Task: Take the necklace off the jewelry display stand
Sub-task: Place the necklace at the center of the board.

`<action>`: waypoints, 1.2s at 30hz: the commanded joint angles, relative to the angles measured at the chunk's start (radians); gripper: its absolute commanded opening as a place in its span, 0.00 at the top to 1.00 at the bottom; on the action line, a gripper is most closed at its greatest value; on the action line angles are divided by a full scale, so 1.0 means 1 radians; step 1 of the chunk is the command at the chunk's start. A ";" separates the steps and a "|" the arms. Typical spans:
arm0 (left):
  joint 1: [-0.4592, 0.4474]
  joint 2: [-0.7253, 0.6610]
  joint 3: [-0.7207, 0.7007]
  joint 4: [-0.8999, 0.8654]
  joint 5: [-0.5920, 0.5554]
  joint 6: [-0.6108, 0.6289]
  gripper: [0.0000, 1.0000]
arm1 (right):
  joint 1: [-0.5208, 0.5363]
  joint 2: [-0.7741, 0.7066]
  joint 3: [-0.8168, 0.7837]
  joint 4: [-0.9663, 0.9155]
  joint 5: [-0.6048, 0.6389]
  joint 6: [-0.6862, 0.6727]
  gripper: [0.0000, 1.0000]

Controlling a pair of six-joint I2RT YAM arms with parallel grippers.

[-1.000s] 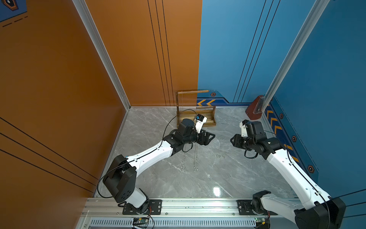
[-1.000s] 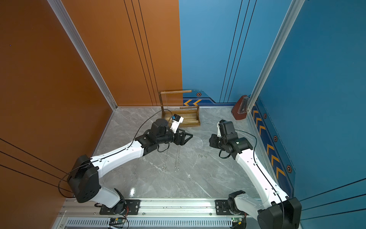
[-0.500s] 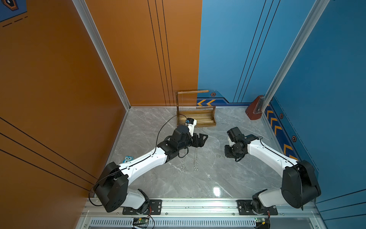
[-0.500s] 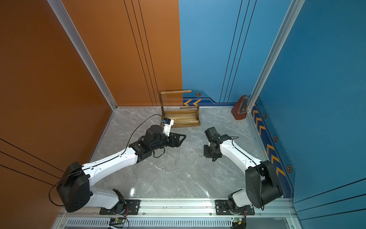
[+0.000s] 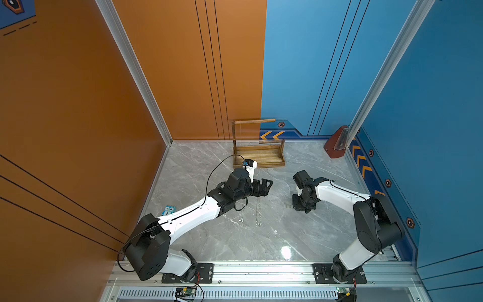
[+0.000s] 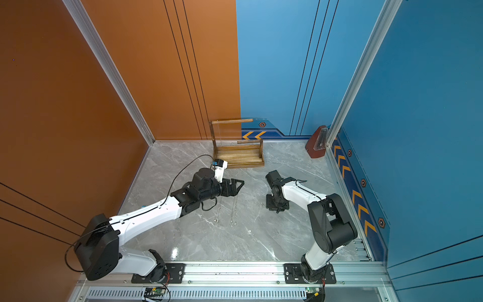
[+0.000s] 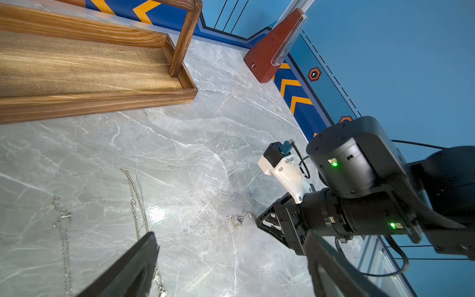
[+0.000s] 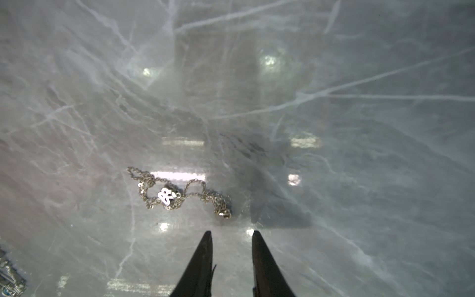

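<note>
Right claw (image 8: 231,232), jaws slightly apart and empty, hovers beside the bunched necklace (image 8: 177,195); stay low, move over to it and close on it. Left claw (image 7: 231,235) gapes empty.

The jewelry display stand (image 7: 90,105) is partly cropped.

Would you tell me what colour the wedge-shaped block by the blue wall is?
The wedge-shaped block is reddish-brown; it shows clearest in the left wrist view.

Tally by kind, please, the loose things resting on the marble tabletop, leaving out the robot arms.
Necklaces: 3
Wooden jewelry display stand: 1
Reddish-brown wedge block: 1
Blue owl tag: 1
Total: 6
</note>
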 commanded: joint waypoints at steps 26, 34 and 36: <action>-0.006 -0.011 -0.008 0.006 -0.024 -0.005 0.07 | 0.014 0.082 0.039 0.004 0.032 -0.038 0.88; -0.006 -0.018 -0.012 0.006 -0.030 -0.006 0.07 | 0.004 0.086 0.045 -0.002 0.028 -0.041 0.95; -0.006 -0.018 -0.012 0.006 -0.030 -0.006 0.07 | 0.004 0.082 0.045 -0.003 0.022 -0.043 0.99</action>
